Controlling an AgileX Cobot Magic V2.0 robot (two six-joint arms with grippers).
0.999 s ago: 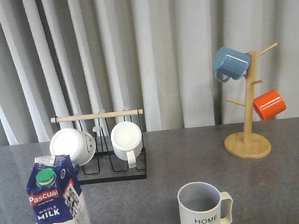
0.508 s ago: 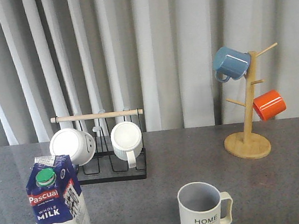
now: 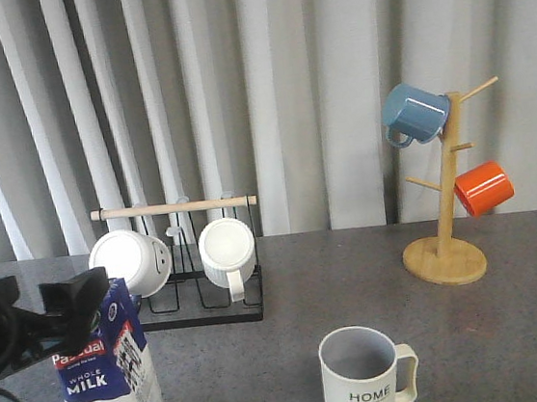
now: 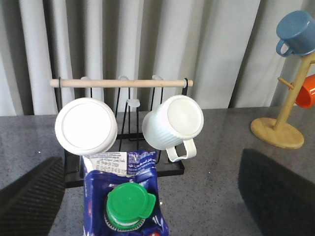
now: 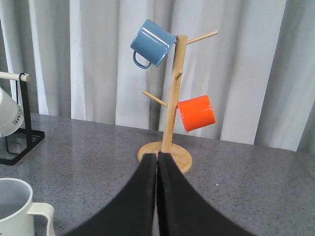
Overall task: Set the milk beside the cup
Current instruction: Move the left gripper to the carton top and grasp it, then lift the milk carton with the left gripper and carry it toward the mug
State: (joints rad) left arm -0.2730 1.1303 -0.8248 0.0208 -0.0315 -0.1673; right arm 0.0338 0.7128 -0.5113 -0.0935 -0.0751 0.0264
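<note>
Your left pincer [image 3: 62, 307] is spread wide at the top of the milk [image 3: 111, 394], fingers [image 4: 29, 196] either side of the green cap [image 4: 129, 204] (no squeeze yet). The carton stands upright on the surface [image 3: 516, 328], front left, well apart from the cup [image 3: 362, 380]. So nothing's done: grip, carry, set down beside the cup all remain. Right pincer [image 5: 156, 196] sits pressed closed, empty, facing the mug tree [image 5: 170, 98].
</note>
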